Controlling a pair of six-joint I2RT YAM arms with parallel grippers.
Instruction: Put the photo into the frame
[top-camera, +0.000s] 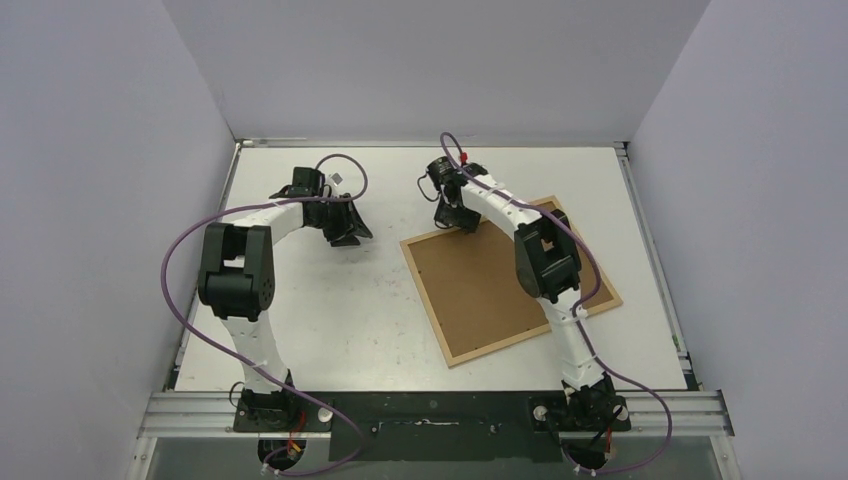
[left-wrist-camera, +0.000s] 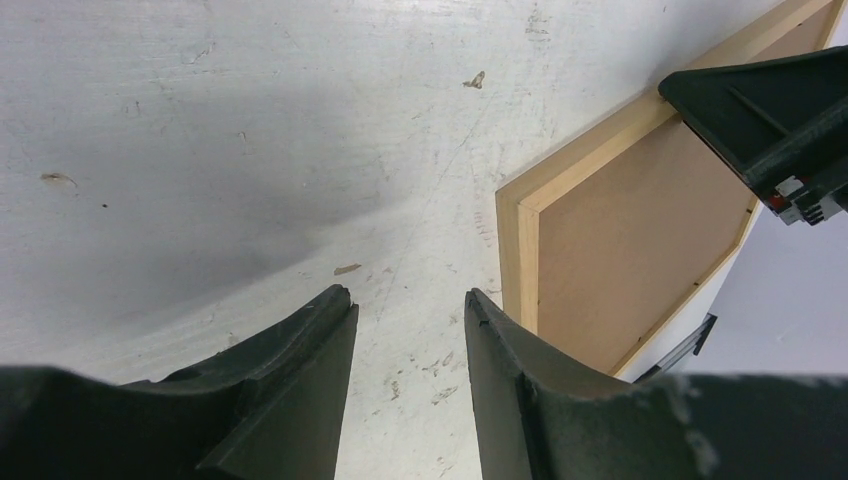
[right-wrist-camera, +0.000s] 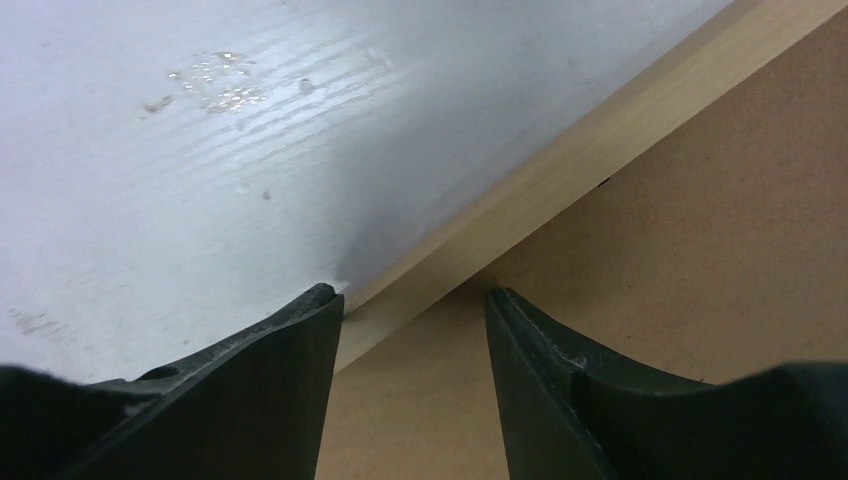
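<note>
The frame (top-camera: 426, 302) is a thin light-wood rectangle lying flat right of the table's middle, with a brown backing board (top-camera: 480, 285) filling it. The photo is hidden in every view. My right gripper (top-camera: 455, 215) is down at the frame's far edge. In the right wrist view it (right-wrist-camera: 415, 292) is open, one finger over the wood rail (right-wrist-camera: 560, 180) and the other over the board (right-wrist-camera: 700, 220), gripping nothing. My left gripper (top-camera: 348, 232) hovers over bare table left of the frame, open and empty (left-wrist-camera: 410, 295), with the frame's corner (left-wrist-camera: 515, 250) just beside it.
White table top (top-camera: 330, 320) with scuff marks, closed in by grey walls at the back and both sides. The right gripper's black body (left-wrist-camera: 770, 120) shows in the left wrist view above the board. Purple cables loop off both arms.
</note>
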